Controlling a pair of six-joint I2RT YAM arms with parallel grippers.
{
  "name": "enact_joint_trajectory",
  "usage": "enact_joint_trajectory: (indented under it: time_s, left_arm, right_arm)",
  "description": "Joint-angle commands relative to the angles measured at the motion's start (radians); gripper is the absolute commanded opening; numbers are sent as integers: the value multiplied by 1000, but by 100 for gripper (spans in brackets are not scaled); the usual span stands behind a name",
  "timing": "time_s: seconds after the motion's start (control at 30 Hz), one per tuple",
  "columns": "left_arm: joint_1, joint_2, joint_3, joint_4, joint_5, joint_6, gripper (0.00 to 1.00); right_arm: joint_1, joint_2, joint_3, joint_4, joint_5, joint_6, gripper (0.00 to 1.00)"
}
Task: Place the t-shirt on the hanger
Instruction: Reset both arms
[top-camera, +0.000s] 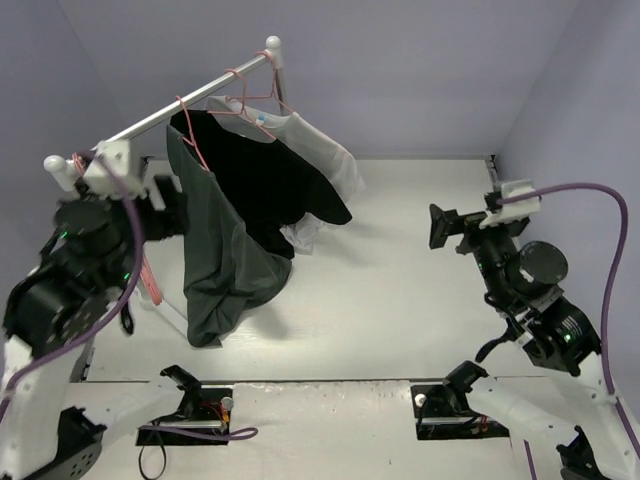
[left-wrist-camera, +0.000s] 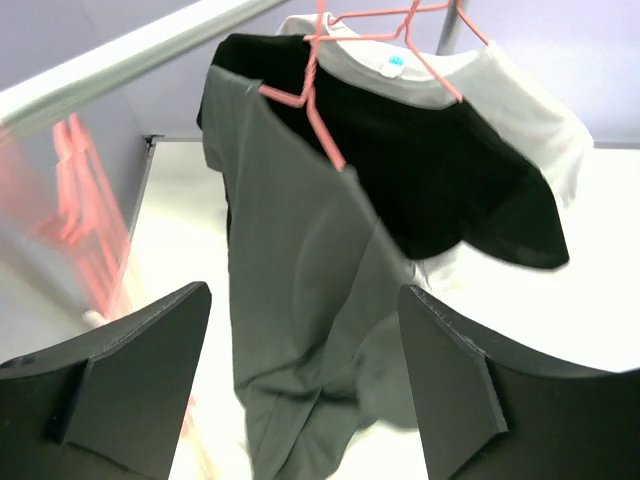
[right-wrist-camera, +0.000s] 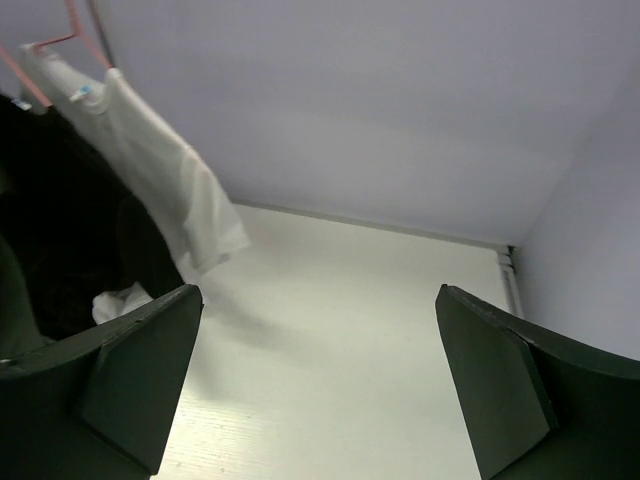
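The dark grey-green t-shirt (top-camera: 215, 255) hangs bunched from the pink hanger (top-camera: 192, 135), which is hooked on the metal rail (top-camera: 150, 122). In the left wrist view the t-shirt (left-wrist-camera: 300, 300) hangs from both sides of the hanger (left-wrist-camera: 312, 95), and the hanger's arms go into its neck. My left gripper (top-camera: 172, 208) is open and empty, just left of the t-shirt and apart from it (left-wrist-camera: 305, 385). My right gripper (top-camera: 450, 228) is open and empty, far to the right over the table (right-wrist-camera: 320, 390).
A black shirt (top-camera: 275, 190) and a pale white shirt (top-camera: 325, 150) hang on pink hangers further along the rail. Spare pink hangers (top-camera: 150, 280) hang left of the t-shirt. The rail post (top-camera: 275, 60) stands at the back. Walls close the table's back and right.
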Motion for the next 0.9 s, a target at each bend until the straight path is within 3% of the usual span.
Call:
enact_joint_trajectory:
  time_s: [0.0,0.17,0.33,0.6,0.87]
  left_arm:
    - [8,-158,-95,-3,73,73,71]
    - [8,-317,-172,-120,37,58,75]
    - [8,-421,-202,-205,-75,66,81]
    - [6,-513,-255,-236,-111,81,84]
    - [6,-482,-264,-233,-117,64,86]
  right_arm:
    - [-4,-106,-61,76,191,47,100]
    - [-4,-284,-148,67,252,50,100]
    - [-4,-350,-167,64,428,38,100]
    - [-1,-336,-179,46,474,17,100]
    - [2,-223,-158,47,408,0,100]
